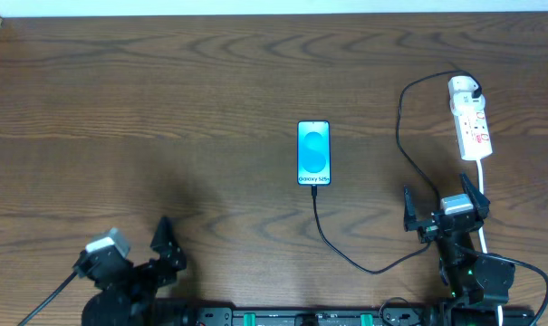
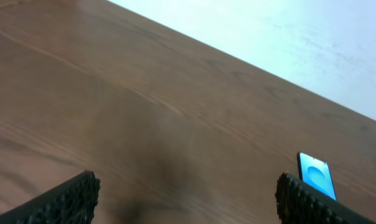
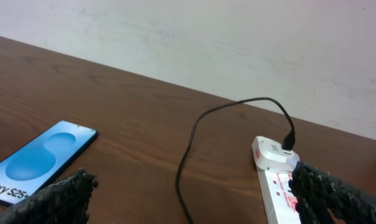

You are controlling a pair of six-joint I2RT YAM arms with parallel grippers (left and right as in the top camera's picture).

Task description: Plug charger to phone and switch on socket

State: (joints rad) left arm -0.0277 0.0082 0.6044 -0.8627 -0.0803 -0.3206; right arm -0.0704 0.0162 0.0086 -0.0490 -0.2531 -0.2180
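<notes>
Phone [image 1: 313, 153] lies flat and lit, screen up, mid-tabletop [image 1: 165, 109]. In the overhead view the charger [image 1: 346, 258] cable meets the phone's edge nearest the robot, loops toward the right gripper [image 1: 439, 201], then runs up to the far end of the socket [image 1: 473, 131], well to the right of the phone. Whether the plug tip is seated cannot be told. The left gripper [image 1: 156, 254] sits well apart from the phone, to its near left.

The wrist views show finger state clearly. The left fingers [image 2: 69, 198] stand apart over bare wood. The right fingers [image 3: 57, 198] stand apart and empty, with the phone to their left and the socket to their right. The right wrist view also shows the socket's red markings; the switch position is too small to read.
</notes>
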